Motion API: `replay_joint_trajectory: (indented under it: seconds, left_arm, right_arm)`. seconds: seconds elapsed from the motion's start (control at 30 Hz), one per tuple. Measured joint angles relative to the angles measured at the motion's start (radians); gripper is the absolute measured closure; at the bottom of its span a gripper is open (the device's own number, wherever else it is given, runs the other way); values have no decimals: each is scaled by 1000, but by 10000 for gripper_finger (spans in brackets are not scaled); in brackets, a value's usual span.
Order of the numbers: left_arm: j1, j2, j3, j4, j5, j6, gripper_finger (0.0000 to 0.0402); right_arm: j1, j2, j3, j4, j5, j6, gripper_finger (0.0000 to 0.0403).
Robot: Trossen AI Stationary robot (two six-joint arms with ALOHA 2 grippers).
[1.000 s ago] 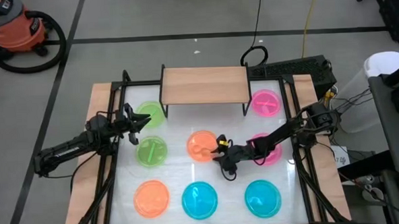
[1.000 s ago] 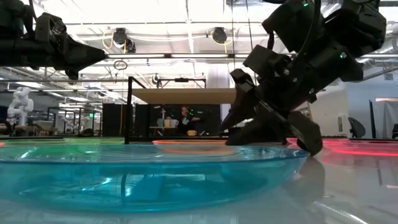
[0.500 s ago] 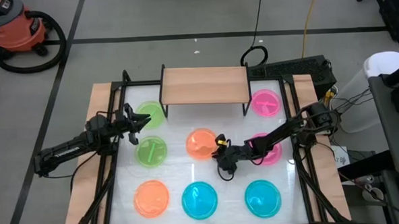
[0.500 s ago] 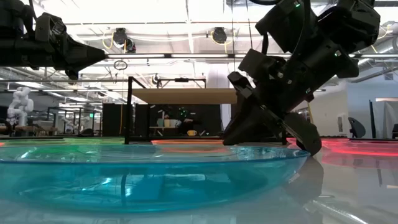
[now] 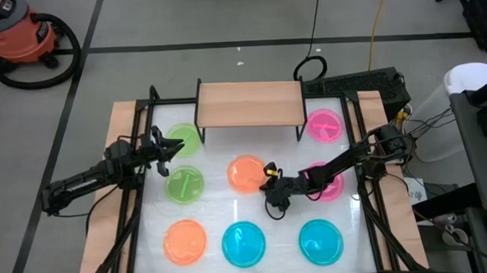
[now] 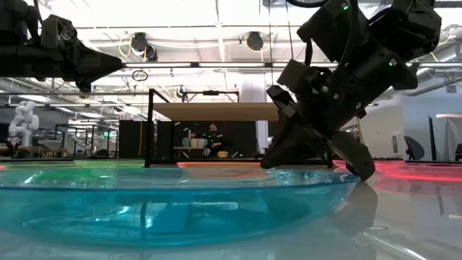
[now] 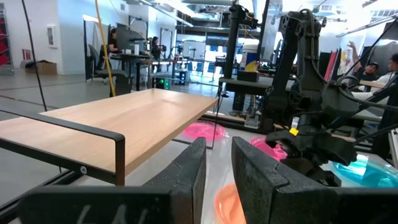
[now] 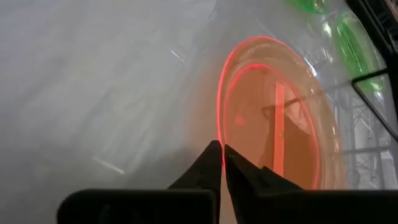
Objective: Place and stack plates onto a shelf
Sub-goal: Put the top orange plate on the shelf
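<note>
**Right gripper pinched at the orange plate's rim**

The right gripper (image 5: 270,183) is low on the white table (image 5: 222,207), its fingers (image 8: 214,163) drawn nearly together at the edge of the centre orange plate (image 5: 246,174) (whether they truly grip the rim, I cannot tell). The plate lies just in front of the empty wooden shelf (image 5: 249,103). The left gripper (image 5: 175,146) hovers near the rear green plate (image 5: 186,138), fingers narrowly parted.

Right gripper (image 5: 269,185), on its dark six-joint arm, sits low near the table's centre, fingers (image 8: 214,163) pressed together. Left gripper (image 5: 174,147) hovers near the left edge, fingers (image 7: 189,174) slightly parted.
</note>
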Motion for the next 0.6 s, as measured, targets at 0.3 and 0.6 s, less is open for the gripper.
replay_joint_trajectory:
  seconds: [0.3,0.6]
  left_arm:
    - [0,0,0,0,0,0,321]
    - [0,0,0,1,0,0,321]
  right_arm:
    - [72,-108,-3,47,37,-15,403]
    - [153,-359,1,64,92,-67,403]
